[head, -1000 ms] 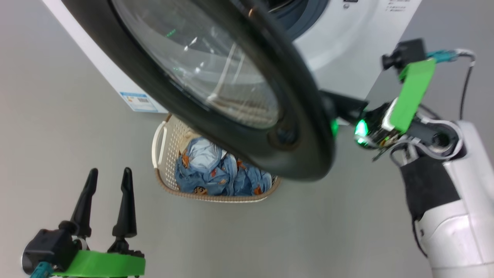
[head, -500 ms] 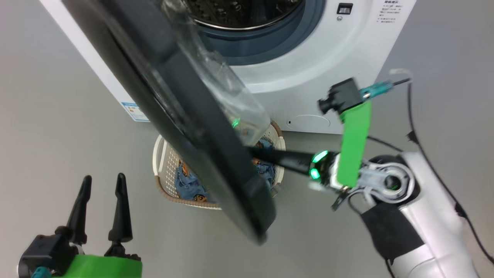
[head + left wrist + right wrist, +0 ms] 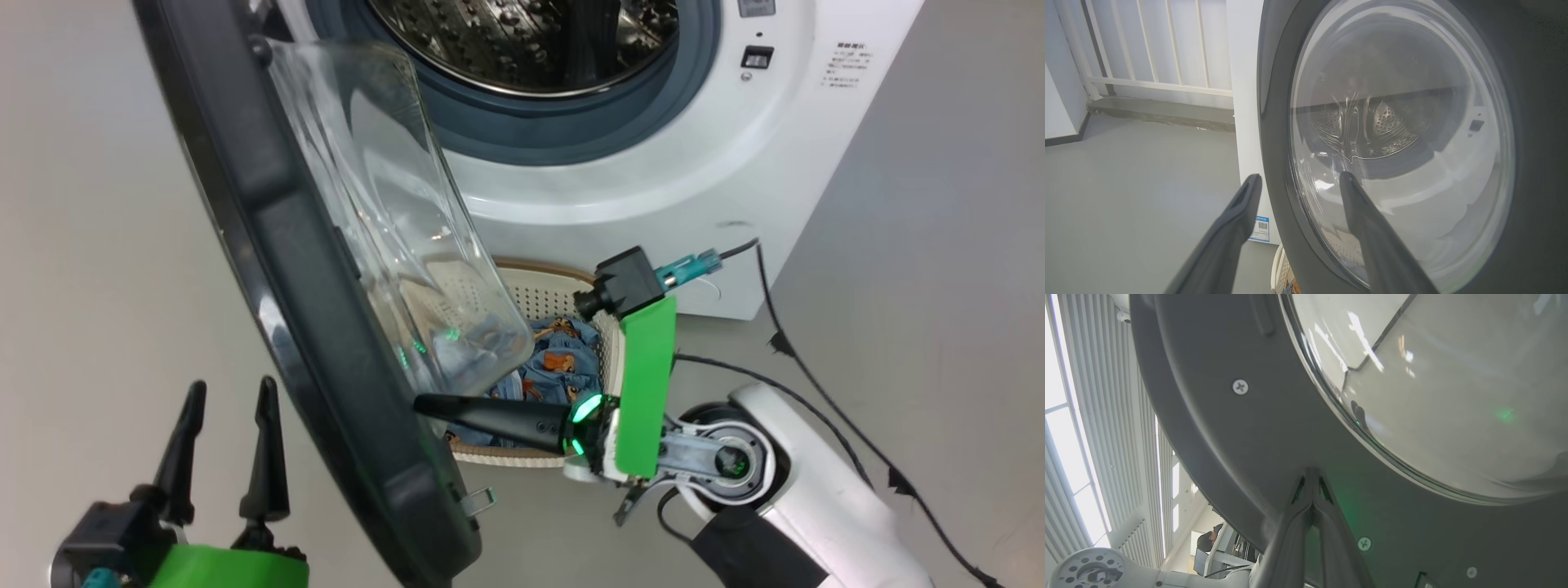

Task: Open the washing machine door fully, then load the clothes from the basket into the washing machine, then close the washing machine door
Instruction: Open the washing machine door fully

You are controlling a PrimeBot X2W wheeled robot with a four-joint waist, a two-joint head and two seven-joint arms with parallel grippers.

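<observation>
Floor [image 3: 1126,196]: smooth, grey
Railing [image 3: 1159,45]: white bars above a grey ledge [image 3: 1159,114]
Windows [image 3: 1061,457]: tall, bright, beside vertical blinds [image 3: 1114,416]

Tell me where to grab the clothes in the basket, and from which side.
Pinch the crumpled fold of the clothes showing in the right part of the basket, coming down from above on the robot's right. The partly open washing machine door and its glass bowl overhang the left part, so that side is likely blocked until the door swings wider.
</observation>
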